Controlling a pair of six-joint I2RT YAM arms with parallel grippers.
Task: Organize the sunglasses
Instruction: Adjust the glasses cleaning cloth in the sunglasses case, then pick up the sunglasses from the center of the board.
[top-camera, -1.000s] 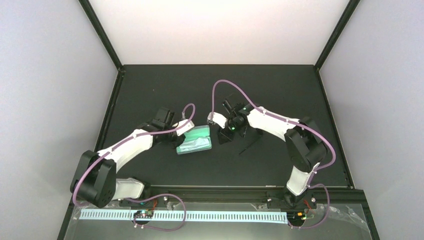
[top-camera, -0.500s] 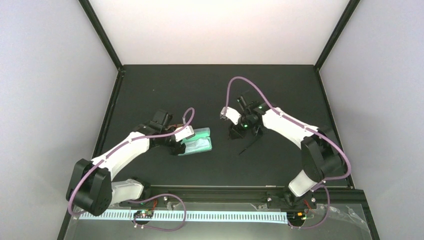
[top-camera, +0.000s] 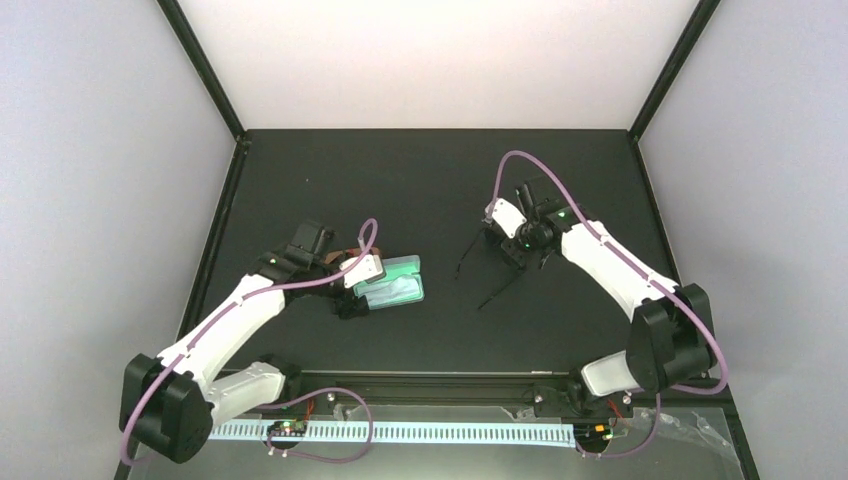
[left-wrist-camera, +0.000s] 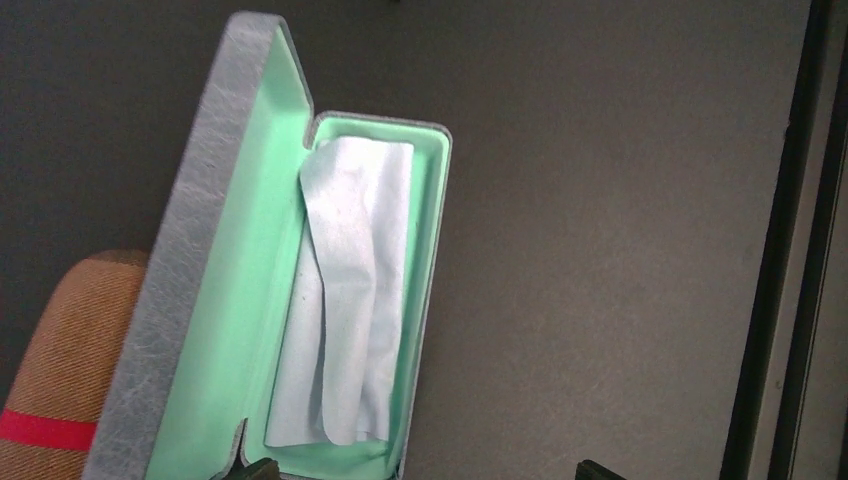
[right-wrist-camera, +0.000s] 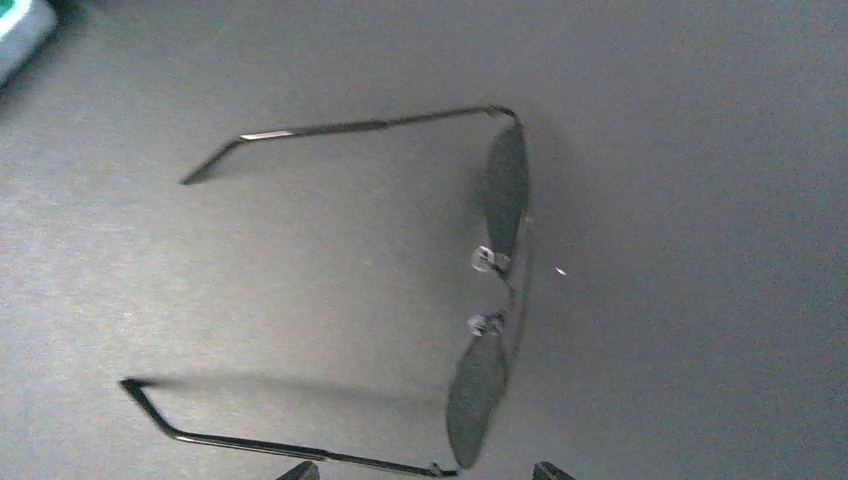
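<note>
**Left station.** The left gripper (left-wrist-camera: 425, 470) stands with its fingertips set wide and nothing between them. Only the two dark tips show at the lower edge of the wrist view. Just ahead of them an open glasses case (left-wrist-camera: 235, 260) lies on the black table (top-camera: 420, 180). It has a grey textured shell and a mint-green lining, and its lid is hinged back to the left. A pale blue cleaning cloth (left-wrist-camera: 350, 300) lies loosely folded in the case's tray. No glasses are in the tray. A tan woven case (left-wrist-camera: 70, 370) with a red stripe lies beside the lid on its outer side, and I cannot tell whether the two touch.

**Right station.** The right gripper (right-wrist-camera: 422, 470) is also parted and grips nothing. Its tips hang over the near end of the black sunglasses (right-wrist-camera: 505, 185). That pair rests on the table with both thin arms unfolded, pointing towards the open case. The dark lenses are seen edge-on with the nose pads showing between them. In the overhead view the pair lies right of centre, well apart from the open case.

**Not confirmed.** A brownish object beside the left wrist in the overhead view is too small to identify.
</note>
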